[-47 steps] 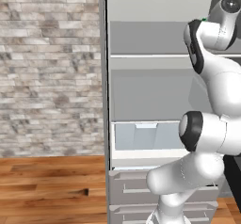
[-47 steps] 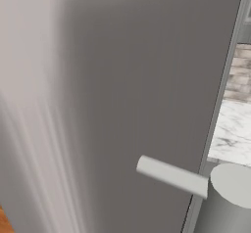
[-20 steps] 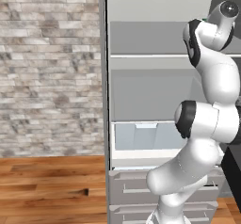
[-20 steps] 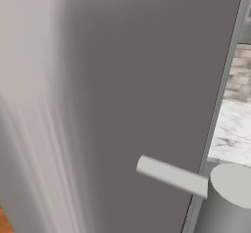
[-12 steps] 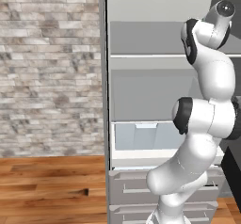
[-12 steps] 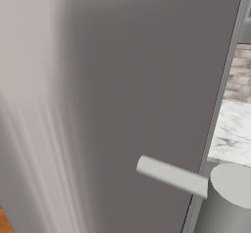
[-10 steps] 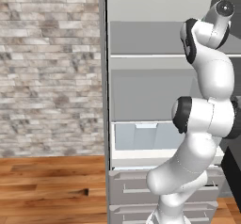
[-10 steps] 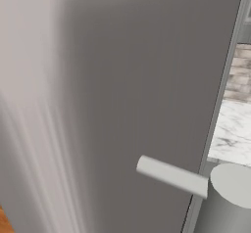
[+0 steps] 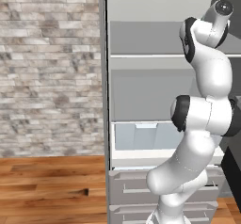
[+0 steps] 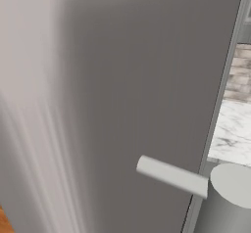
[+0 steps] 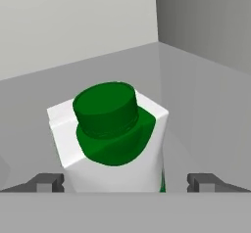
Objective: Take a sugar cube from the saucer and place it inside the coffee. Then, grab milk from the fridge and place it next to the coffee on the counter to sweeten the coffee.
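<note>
While the arm [image 9: 202, 124] reaches up into the open fridge [image 9: 155, 82] in the left base view, the hand view looks down on the milk [image 11: 112, 139] from close above. The carton stands upright on a pale grey floor inside the fridge, near an inner corner where a light back wall meets a darker side wall. Its round green cap sits on a green patch on a white sloped top.

The gripper [image 11: 126, 182] is spread open, one dark fingertip [image 11: 46, 182] to each side of the milk. Both tips stand apart from the carton's white sides, with a clear gap on each side, so the milk lies between them but is not gripped.

Seen from the left base view, the fridge holds pale shelves, a clear drawer [image 9: 141, 136] below them, and grey drawers beneath that. A brick wall [image 9: 49, 68] stands beside the fridge, over a wooden floor [image 9: 52, 190].

From the right base view, the grey fridge door [image 10: 122, 90] is very near, with its bar handle [image 10: 171, 175] jutting out. Past the door's edge a strip of the white marble counter [image 10: 234, 134] shows.
</note>
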